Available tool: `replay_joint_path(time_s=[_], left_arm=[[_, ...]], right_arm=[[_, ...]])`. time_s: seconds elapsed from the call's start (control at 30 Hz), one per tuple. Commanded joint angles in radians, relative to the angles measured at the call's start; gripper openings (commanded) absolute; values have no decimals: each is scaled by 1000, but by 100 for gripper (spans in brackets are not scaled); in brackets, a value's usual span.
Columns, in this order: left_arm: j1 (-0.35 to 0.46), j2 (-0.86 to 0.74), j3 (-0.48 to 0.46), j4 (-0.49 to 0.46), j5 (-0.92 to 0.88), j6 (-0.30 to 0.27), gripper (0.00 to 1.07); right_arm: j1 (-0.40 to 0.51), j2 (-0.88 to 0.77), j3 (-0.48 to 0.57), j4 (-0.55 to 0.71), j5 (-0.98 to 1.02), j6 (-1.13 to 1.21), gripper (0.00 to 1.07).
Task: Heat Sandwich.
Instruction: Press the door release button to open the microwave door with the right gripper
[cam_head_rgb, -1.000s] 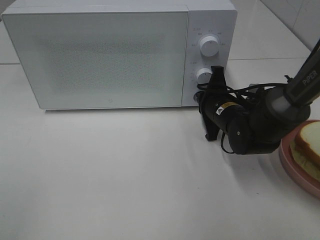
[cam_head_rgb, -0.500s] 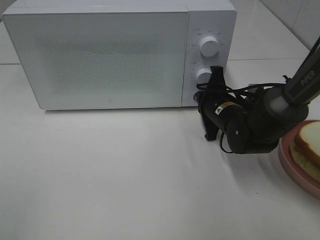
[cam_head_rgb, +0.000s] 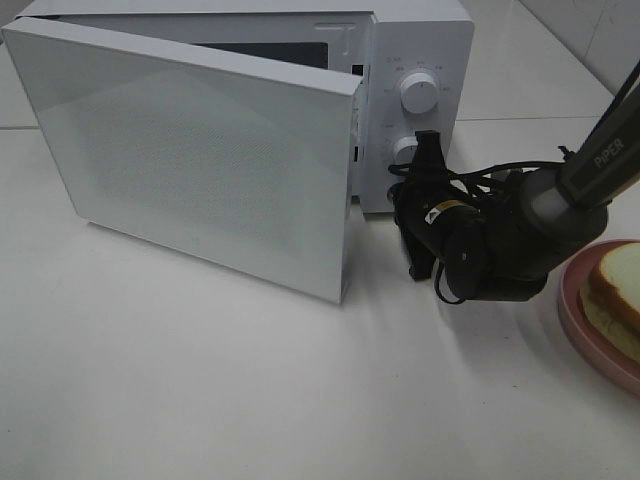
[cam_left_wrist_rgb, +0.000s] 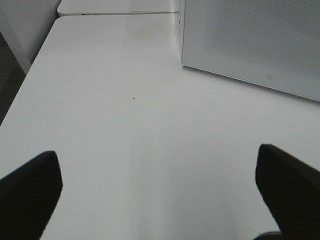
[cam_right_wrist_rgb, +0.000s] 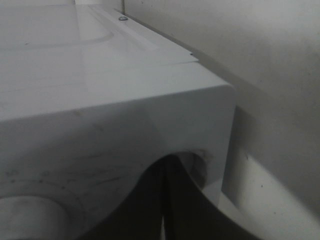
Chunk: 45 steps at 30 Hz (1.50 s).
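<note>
Table (cam_head_rgb: 200, 400): pale and bare across the near and left parts, giving open room for travel.

Microwave (cam_head_rgb: 425, 40): stands at the far side. Its door (cam_head_rgb: 200, 160) is hinged on the left and stands partly swung out, with the free edge over the table near the middle. The gap to the dark cavity faces right and near, and it looks too narrow yet for a plate to pass.

Right arm (cam_head_rgb: 490, 250): reaches in from the right to the low part of the control panel, below the lower knob (cam_head_rgb: 405, 150). The right fingers (cam_right_wrist_rgb: 145, 210) are pressed together, pinching nothing, with their tips at the panel's bottom corner.

Pink plate (cam_head_rgb: 580, 330): lies at the right edge of the table, partly out of frame and well apart from the door.

Sandwich (cam_head_rgb: 618, 290): white slices with tan crust lying on the plate, to the right of the right fingers and nearer, behind that wrist. Its visible length seems to run near to far. The frame cuts it, so its full outline cannot be told.

Left fingers (cam_left_wrist_rgb: 30, 190): spread wide and empty above bare table, to the left of the door and far from the plate.

Judgement: the right arm is the nearer to the sandwich. The door's free edge is the obstacle on any path from the plate to the cavity.
</note>
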Motion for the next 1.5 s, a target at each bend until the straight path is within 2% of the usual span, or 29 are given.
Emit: replay_joint_path(time_s=[0.03,0.83,1.13,1.5], left_arm=[[4,-22,3,-8,-12,-5,98],[4,-22,3,-8,-12,-5,98],[4,-22,3,-8,-12,-5,98],[4,-22,3,-8,-12,-5,98]], right_arm=[[-48,55,-94,18,-156,-44,0],[-47,47,-88,46,-163,-110,0],[-45,-22,-4,50,-161,-159,0],[-45,-144,120,41,-131,-327,0]])
